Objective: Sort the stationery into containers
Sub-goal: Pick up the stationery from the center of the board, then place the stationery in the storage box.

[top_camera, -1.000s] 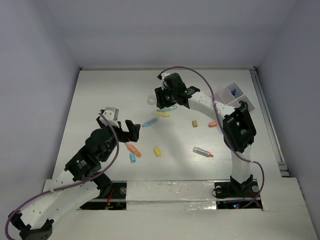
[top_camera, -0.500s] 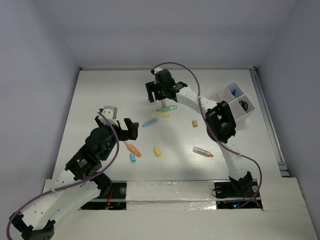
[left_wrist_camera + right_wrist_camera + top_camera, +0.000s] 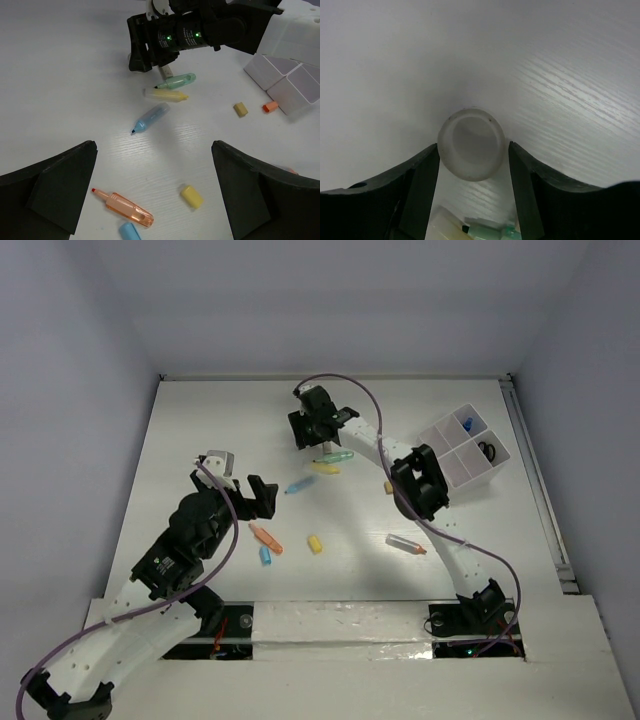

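My right gripper [image 3: 310, 433] is low over the table at the far middle, open, with one finger on each side of the clear tape ring [image 3: 471, 145]. The ring lies flat between the fingertips; the left finger is at its edge. My left gripper [image 3: 262, 498] is open and empty, held above the table [image 3: 154, 150]. Ahead of it lie a blue pen [image 3: 150, 117], a yellow pen [image 3: 165, 95] and a green pen [image 3: 176, 81]. An orange pen [image 3: 125, 209], a blue cap [image 3: 129, 232] and a yellow cap [image 3: 191, 196] lie on the table below its fingers. The divided tray [image 3: 470, 472] stands far right.
A second yellow cap [image 3: 389, 487] and a grey pen with an orange tip [image 3: 405, 543] lie near the right arm. An orange cap [image 3: 270, 106] lies beside the tray. A blue-capped bottle [image 3: 467, 424] and a dark item [image 3: 487, 449] are in the tray.
My right gripper has swung left from the pens and come down over the tape ring, which now sits between its fingers. The left arm has barely moved.
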{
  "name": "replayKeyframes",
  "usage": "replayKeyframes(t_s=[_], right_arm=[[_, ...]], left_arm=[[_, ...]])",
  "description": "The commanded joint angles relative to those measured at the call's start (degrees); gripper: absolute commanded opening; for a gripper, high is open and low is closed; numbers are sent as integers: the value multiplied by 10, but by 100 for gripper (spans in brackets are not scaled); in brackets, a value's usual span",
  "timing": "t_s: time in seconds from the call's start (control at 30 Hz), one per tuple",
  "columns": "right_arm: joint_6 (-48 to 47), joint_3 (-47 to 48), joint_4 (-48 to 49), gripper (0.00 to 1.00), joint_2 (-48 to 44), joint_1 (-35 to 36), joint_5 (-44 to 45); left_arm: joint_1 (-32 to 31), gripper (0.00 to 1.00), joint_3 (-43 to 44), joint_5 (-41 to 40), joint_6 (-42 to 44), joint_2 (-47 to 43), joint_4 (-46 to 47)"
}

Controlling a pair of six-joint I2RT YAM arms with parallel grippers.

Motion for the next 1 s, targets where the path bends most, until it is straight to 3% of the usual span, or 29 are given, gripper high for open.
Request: replayKeyframes(t_s=[0.0, 0.1, 0.3, 0.53, 0.73, 0.97], right_arm=[[1, 38, 0, 54, 9, 10, 15], [9, 28, 23, 40, 0, 10, 9], [16, -3, 68, 33, -83, 10, 44], [-30, -276, 123, 32, -330, -31, 178], [-19, -485, 103, 32, -490, -155, 206], [-40, -527, 73, 33, -556, -239, 238]], left_arm=[[8, 99, 12, 15, 8, 1, 33], [8, 99, 12, 19, 8, 1, 33], [13, 99, 12, 22, 8, 0, 33], [18, 99, 11, 32, 8, -7, 34], [18, 99, 10, 50, 8, -13, 38], [18, 99, 11, 56, 7, -12, 39]])
